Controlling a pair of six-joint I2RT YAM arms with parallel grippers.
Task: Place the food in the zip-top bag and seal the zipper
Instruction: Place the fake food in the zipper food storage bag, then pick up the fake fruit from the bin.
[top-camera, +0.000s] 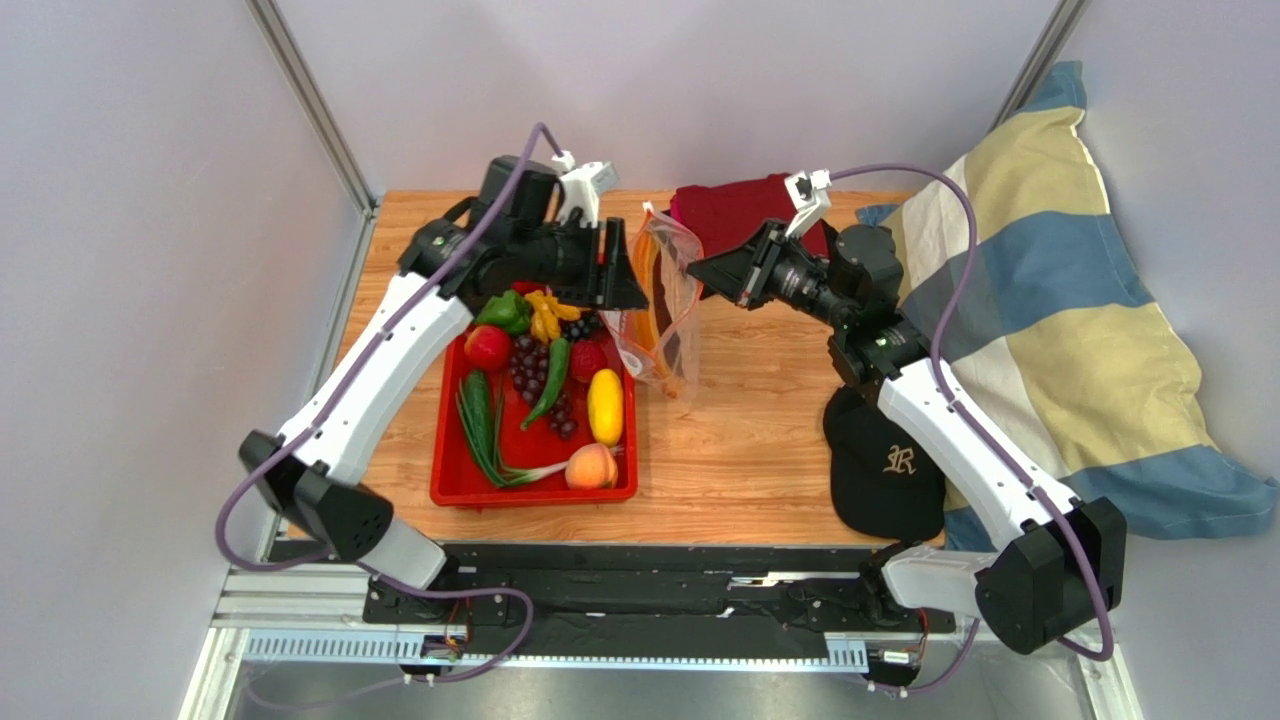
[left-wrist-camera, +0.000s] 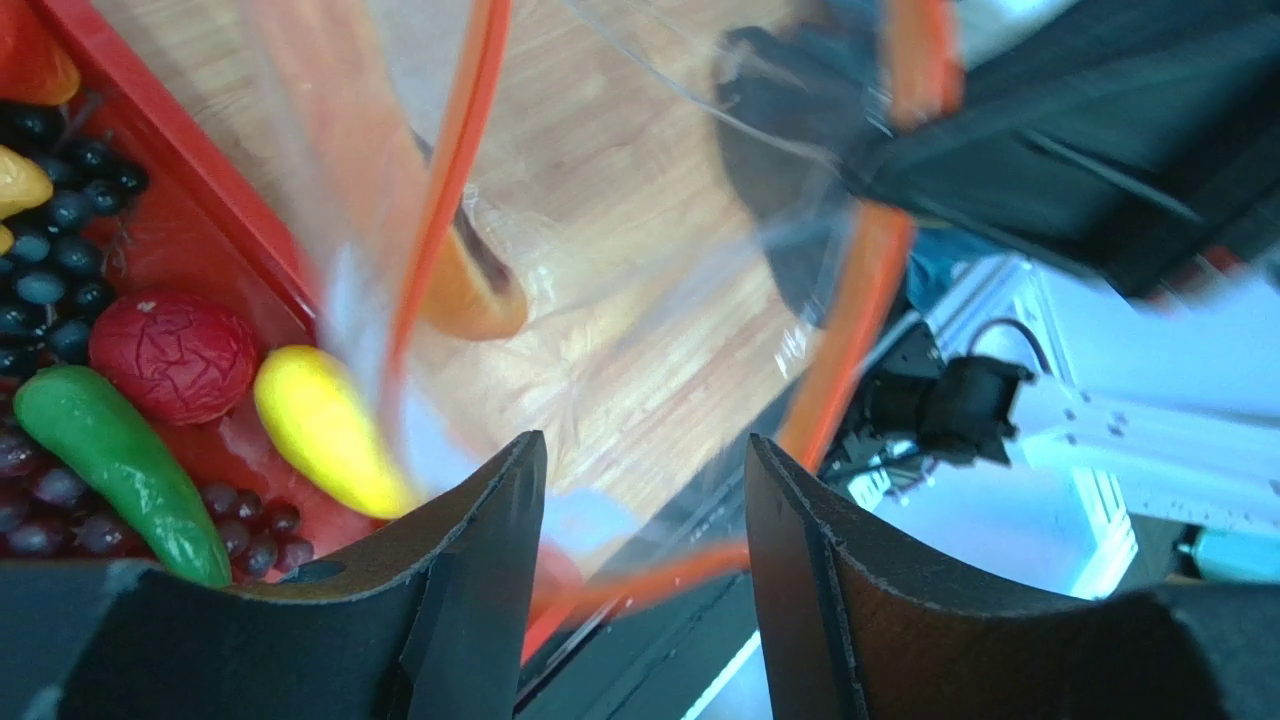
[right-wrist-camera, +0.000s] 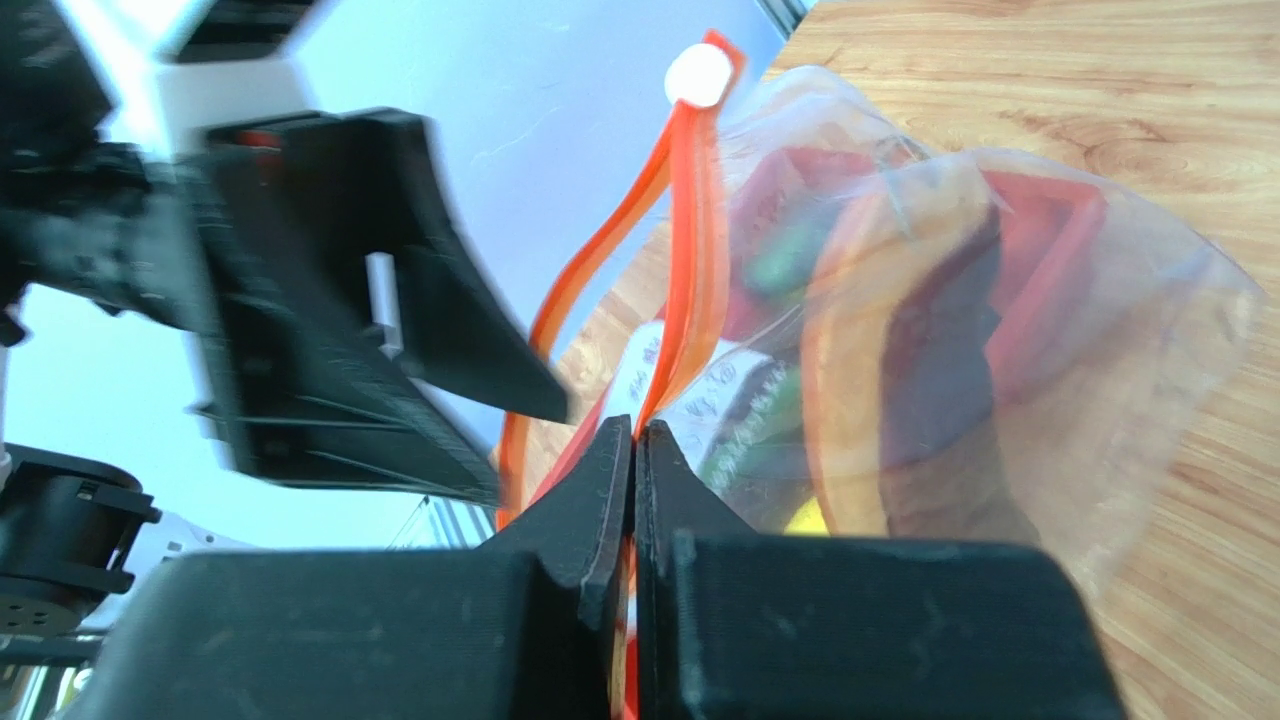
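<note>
The clear zip-top bag (top-camera: 669, 308) hangs upright over the table between my two grippers, its mouth open. My right gripper (top-camera: 703, 275) is shut on the bag's orange-red zipper strip (right-wrist-camera: 684, 270), which shows pinched between its fingertips in the right wrist view (right-wrist-camera: 634, 438). My left gripper (top-camera: 619, 270) is open just left of the bag's mouth; in the left wrist view (left-wrist-camera: 643, 465) the strip (left-wrist-camera: 451, 195) and clear film lie beyond its spread fingers. An orange piece of food (left-wrist-camera: 478, 300) lies inside the bag. More toy food, such as a yellow lemon (top-camera: 604, 405) and a green pepper (top-camera: 505, 312), fills the red tray (top-camera: 451, 480).
Dark red cloths (top-camera: 744, 210) lie behind the bag. A black cap (top-camera: 887, 468) sits at the front right by a striped pillow (top-camera: 1052, 315). Bare wood (top-camera: 721, 465) lies between the tray and the cap.
</note>
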